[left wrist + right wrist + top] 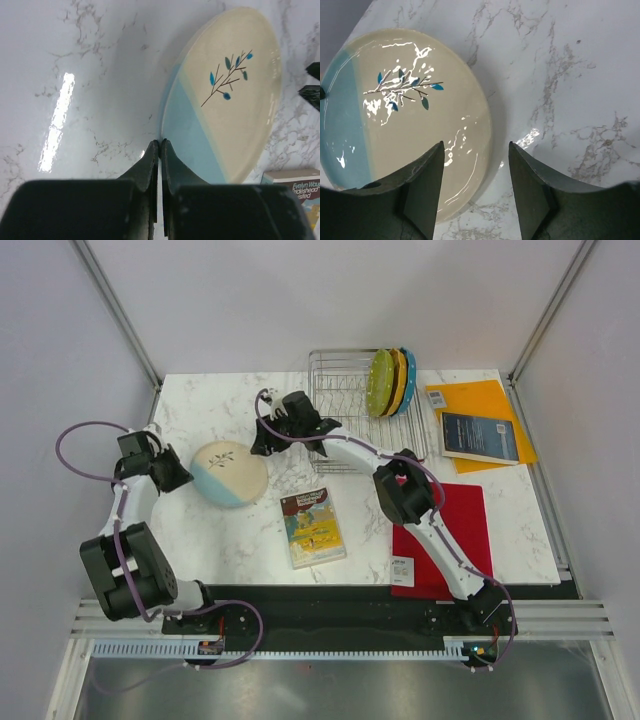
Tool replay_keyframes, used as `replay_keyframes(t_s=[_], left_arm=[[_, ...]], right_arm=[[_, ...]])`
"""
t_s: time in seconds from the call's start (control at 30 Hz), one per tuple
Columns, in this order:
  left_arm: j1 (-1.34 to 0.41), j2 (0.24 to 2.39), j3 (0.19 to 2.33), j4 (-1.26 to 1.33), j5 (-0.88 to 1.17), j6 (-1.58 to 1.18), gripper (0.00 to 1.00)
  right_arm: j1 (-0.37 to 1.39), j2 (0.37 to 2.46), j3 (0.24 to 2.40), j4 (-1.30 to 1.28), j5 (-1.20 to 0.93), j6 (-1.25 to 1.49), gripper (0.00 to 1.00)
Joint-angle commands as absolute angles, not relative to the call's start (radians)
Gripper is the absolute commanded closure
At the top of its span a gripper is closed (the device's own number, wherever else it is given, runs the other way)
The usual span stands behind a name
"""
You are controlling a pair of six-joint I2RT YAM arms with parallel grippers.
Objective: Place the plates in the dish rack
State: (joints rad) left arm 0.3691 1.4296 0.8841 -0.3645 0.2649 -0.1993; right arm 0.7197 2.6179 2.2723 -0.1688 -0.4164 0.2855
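Held up in left tool [160,144]: plate [240,115]

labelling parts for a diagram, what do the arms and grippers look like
The left arm and right arm have white links, chunky black joints and a thin purple cable looping alongside. The left gripper and right gripper each have two dark, tapered fingers.

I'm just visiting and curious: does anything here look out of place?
The cream-and-blue plate is held up off the table, while three colourful plates stand in the dish rack. The left gripper is shut on its rim.
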Motion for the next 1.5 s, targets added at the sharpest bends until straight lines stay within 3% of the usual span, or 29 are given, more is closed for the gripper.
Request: replay_keyframes(t_s=[0.0, 0.27, 0.5, 1.1, 1.47], left_arm=[[0.373, 1.319, 0.888, -0.302, 0.36, -0.115, 0.98], [0.373, 1.295, 0.871, -0.284, 0.396, -0.08, 0.98], [0.373, 1.299, 0.884, -0.314, 0.39, -0.034, 0.98], [0.387, 1.339, 0.804, -0.422, 0.244, 0.137, 0.98], [0.388, 1.448, 0.814, -0.368, 0.258, 0.098, 0.98]], right_arm=[[0.733, 2.585, 2.273, -0.069, -0.561, 0.365, 0.39], [0.755, 2.652, 2.315, -0.046, -0.571, 0.388, 0.36], [0.759, 2.704, 2.375, -0.032, -0.457, 0.37, 0.36], [0.749, 2.619, 2.303, -0.104, -0.468, 0.301, 0.37], [0.765, 2.727, 2.413, -0.316, -0.633, 0.242, 0.37]])
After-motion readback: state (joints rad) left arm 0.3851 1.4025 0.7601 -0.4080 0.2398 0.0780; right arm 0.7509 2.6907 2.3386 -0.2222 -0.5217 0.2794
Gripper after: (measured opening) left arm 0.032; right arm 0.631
